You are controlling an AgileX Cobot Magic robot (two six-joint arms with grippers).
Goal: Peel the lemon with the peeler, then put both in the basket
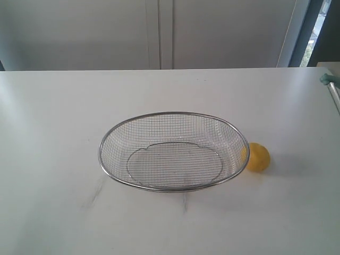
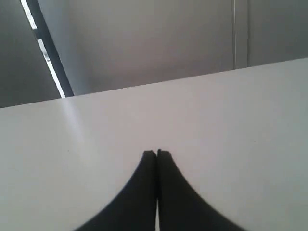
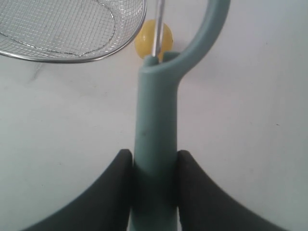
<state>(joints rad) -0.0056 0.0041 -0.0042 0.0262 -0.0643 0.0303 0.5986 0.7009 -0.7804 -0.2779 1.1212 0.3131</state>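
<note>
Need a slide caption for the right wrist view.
Right gripper holds the teal peeler, aimed at the lemon beside the basket.

there is one basket point(image 1: 112, 153), one lemon point(image 1: 258, 157), one peeler point(image 3: 156, 120) and one white table point(image 1: 53, 122)

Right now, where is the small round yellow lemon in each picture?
Exterior view: small round yellow lemon on the white table, beside the right end of the silver wire-mesh basket.
Left wrist view: not in it.
Right wrist view: lemon beside the basket, partly behind the teal plastic peeler.
Shared landmark: the basket, in the exterior and right wrist views.
</note>
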